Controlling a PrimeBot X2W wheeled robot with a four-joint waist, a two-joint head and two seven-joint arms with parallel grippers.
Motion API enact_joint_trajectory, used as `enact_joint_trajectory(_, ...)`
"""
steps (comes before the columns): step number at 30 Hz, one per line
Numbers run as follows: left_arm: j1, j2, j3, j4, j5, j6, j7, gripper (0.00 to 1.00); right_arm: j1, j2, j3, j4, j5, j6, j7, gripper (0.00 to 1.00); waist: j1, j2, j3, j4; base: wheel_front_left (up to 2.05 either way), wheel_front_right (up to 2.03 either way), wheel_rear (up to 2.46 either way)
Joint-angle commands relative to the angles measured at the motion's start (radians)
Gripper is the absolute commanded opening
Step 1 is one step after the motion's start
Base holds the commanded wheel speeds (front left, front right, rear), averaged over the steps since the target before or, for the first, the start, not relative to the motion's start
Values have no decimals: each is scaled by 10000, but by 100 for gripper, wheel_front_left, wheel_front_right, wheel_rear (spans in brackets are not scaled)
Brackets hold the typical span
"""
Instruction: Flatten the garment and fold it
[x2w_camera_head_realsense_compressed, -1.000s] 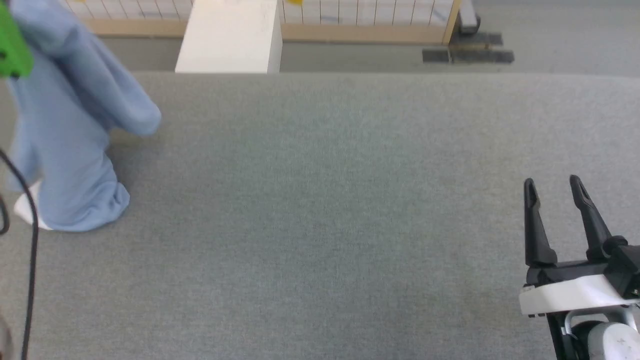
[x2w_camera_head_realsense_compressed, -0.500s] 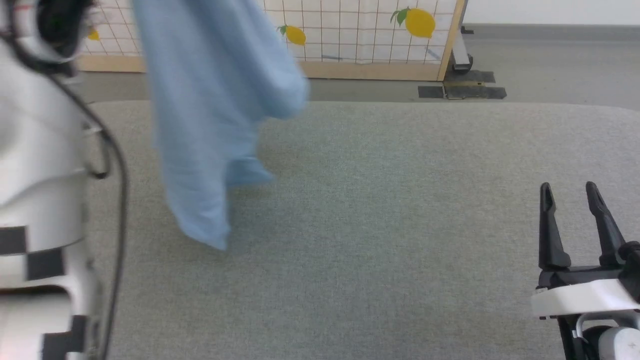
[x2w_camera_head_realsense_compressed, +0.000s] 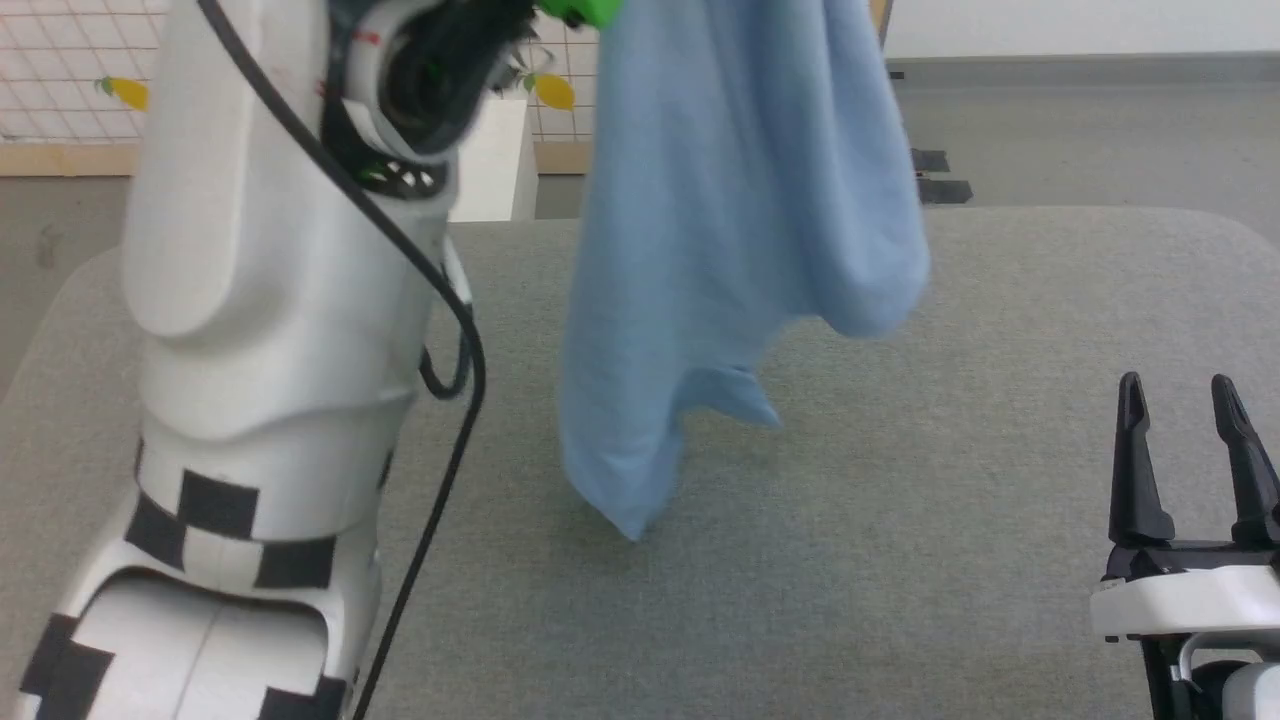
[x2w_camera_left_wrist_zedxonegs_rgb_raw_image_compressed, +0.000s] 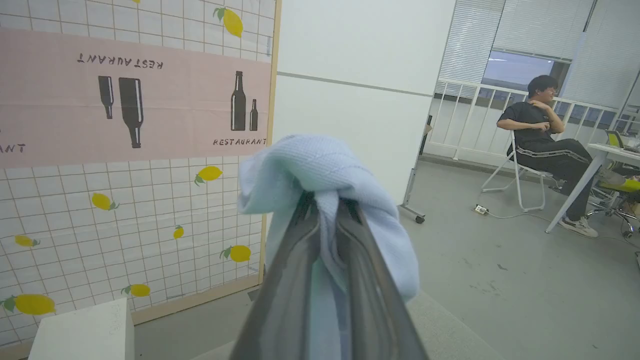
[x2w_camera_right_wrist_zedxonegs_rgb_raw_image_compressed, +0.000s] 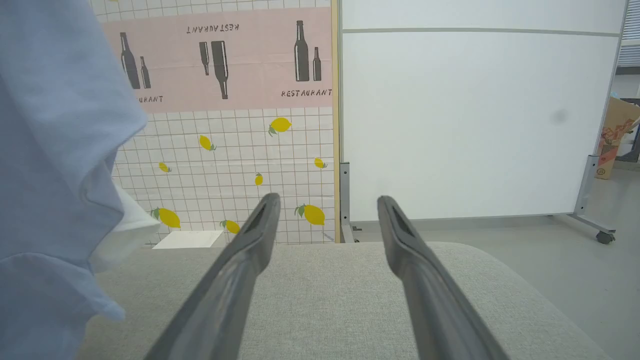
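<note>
The light blue garment (x2w_camera_head_realsense_compressed: 720, 220) hangs in the air over the middle of the grey table (x2w_camera_head_realsense_compressed: 900, 560), its lowest tip just above the cloth surface. In the left wrist view my left gripper (x2w_camera_left_wrist_zedxonegs_rgb_raw_image_compressed: 325, 205) is shut on a bunched fold of the garment (x2w_camera_left_wrist_zedxonegs_rgb_raw_image_compressed: 320, 165), which drapes over both fingers. My raised white left arm (x2w_camera_head_realsense_compressed: 270, 330) stands left of the hanging cloth. My right gripper (x2w_camera_head_realsense_compressed: 1185, 385) hovers over the table's lower right, open and empty. In the right wrist view its fingertips (x2w_camera_right_wrist_zedxonegs_rgb_raw_image_compressed: 325, 200) point past the garment (x2w_camera_right_wrist_zedxonegs_rgb_raw_image_compressed: 55, 150) hanging at far left.
A white box (x2w_camera_head_realsense_compressed: 495, 170) stands beyond the table's far edge, before a lemon-patterned screen (x2w_camera_right_wrist_zedxonegs_rgb_raw_image_compressed: 225, 150) and a white panel (x2w_camera_right_wrist_zedxonegs_rgb_raw_image_compressed: 475, 125). A person (x2w_camera_left_wrist_zedxonegs_rgb_raw_image_compressed: 545, 125) sits on a chair far off to the right in the left wrist view. Open grey surface lies between garment and right gripper.
The camera has shifted. My left arm has lifted the garment off the table and carried it rightward toward the middle. The right gripper has stayed open in place.
</note>
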Motion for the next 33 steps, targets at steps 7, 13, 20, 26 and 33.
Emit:
enact_joint_trajectory(7, 1706, -108, -1156, -498, -326, 377, -647, 0, -33, 8, 46, 109, 129, -15, -82, 100, 1, -1, 193, -557, 0, 0, 0)
enact_joint_trajectory(13, 3516, -89, -2004, 23, 78, 599, -1615, 0, -242, 8, 172, 102, 194, -15, -110, 100, 1, -1, 717, -985, 0, 0, 0)
enact_joint_trajectory(20, 4838, 127, -2247, 2074, 436, 749, -2514, 0, -645, 9, 360, 221, 307, -15, -179, 100, 1, -1, 1605, -1501, 0, 0, 0)
enact_joint_trajectory(26, 4938, 152, -2616, 3645, 721, 729, -2623, 0, -854, 9, 391, 366, 352, -15, -259, 100, 1, -1, 2071, -1631, 0, 0, 0)
enact_joint_trajectory(33, 4507, 109, -2637, 4242, 798, 493, -3320, 100, -908, 9, 284, 561, 291, -15, -313, 100, 1, -1, 1923, -1318, 0, 0, 0)
